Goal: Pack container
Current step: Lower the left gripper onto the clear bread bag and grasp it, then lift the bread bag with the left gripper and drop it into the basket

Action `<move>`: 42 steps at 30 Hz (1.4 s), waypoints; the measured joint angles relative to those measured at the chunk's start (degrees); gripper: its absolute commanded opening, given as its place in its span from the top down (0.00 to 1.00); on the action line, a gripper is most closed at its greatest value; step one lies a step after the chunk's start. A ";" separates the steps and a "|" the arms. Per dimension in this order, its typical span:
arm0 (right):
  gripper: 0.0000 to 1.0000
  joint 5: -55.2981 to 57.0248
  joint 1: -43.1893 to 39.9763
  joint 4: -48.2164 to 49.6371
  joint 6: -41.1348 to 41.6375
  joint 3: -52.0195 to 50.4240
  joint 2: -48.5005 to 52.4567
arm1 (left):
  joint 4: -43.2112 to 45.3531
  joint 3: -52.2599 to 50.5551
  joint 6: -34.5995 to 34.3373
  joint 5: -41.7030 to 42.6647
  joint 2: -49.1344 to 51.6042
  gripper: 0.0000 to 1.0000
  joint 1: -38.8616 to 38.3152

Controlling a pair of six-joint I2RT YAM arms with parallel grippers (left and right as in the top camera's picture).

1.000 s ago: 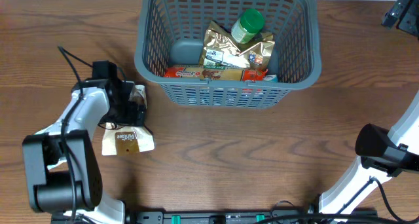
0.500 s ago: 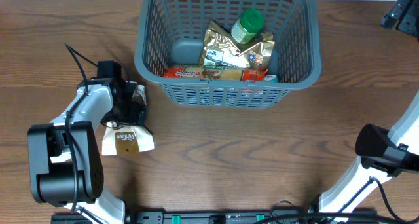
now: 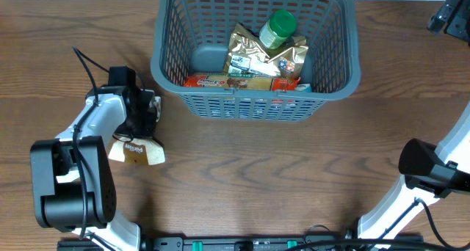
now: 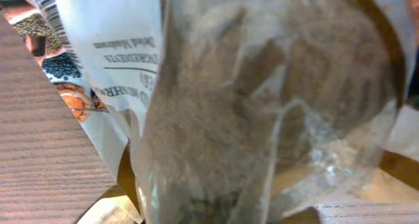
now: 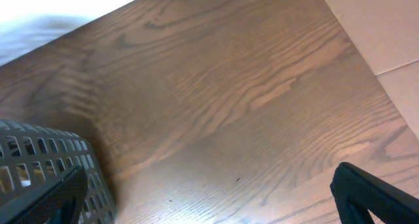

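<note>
Listing by view.

**Overhead**
- The container [image 3: 242, 104] is a dark grey slotted basket at the far middle of the wooden table [image 3: 294, 170], open side up.
- Contents:
  - a green-lidded jar [image 3: 279, 25];
  - a gold foil bag [image 3: 257, 56];
  - a red flat packet [image 3: 220, 81] lying along the near wall.
- Handling, judged: stiff, light plastic that will not crush. The thick rim is the place to hold it, and the wide mouth takes goods dropped from above.
- A snack pouch [image 3: 136, 152] lies on the table, left of the container and apart from it. It looks soft, light and probably slippery, so it is best pinched at an edge seam.
- The left gripper [image 3: 147, 113] points down over the pouch's far edge. Its arm is folded close to its base, with the elbow toward the table's near side.

**Left wrist**
- The snack pouch [image 4: 262, 119] fills the lens, showing a clear film window and a white printed panel. A strip of table [image 4: 46, 139] shows at left.
- The fingers themselves are hidden, but the jaws are closed and appear clamped on the pouch.

**Right wrist**
- The right gripper [image 5: 209, 201] has its jaws wide apart and holds nothing.
- It is raised over bare table [image 5: 229, 99], with a corner of the container [image 5: 39, 165] at lower left.
</note>
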 measured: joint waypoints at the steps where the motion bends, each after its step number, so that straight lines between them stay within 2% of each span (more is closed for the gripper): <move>1: 0.01 0.00 0.00 0.00 0.00 0.00 0.00 | -0.09 0.04 -0.17 0.02 0.00 0.94 0.00; 7: 0.01 0.00 0.00 0.00 -0.26 0.00 0.00 | -5.86 2.27 -2.99 0.72 -1.20 0.94 0.00; 11: 0.01 0.00 0.00 0.02 -0.68 0.00 0.00 | -12.72 8.79 -7.30 1.07 -4.96 0.94 0.46; 18: 0.01 0.00 0.00 0.07 -1.73 0.00 0.00 | -18.21 28.26 -15.91 1.33 -15.52 0.94 2.69; 23: 0.01 0.02 0.00 0.11 -1.84 0.00 0.00 | -19.56 39.60 -16.74 1.27 -18.45 0.95 -0.42; 26: 0.01 0.00 0.00 0.11 -2.01 0.00 0.00 | -17.99 44.50 -10.45 1.31 -18.40 0.94 -4.79; 29: 0.01 0.00 0.00 0.11 -2.03 0.00 0.00 | -13.86 47.41 1.92 1.31 -18.29 0.94 -10.99; 33: 0.01 0.02 0.00 0.09 -2.10 0.00 0.00 | -6.45 48.52 21.86 1.57 -18.05 0.94 -19.15; 36: 0.01 0.00 0.00 0.07 -2.19 0.00 0.00 | -4.33 48.85 34.29 1.84 -16.63 0.94 -23.37; 39: 0.01 0.00 0.00 -0.02 -2.19 0.00 0.00 | -4.26 49.09 42.32 1.99 -13.16 0.94 -26.01; 42: 0.01 0.00 0.00 -0.33 -2.19 0.00 0.00 | -5.42 49.09 46.14 1.97 -8.15 0.94 -27.10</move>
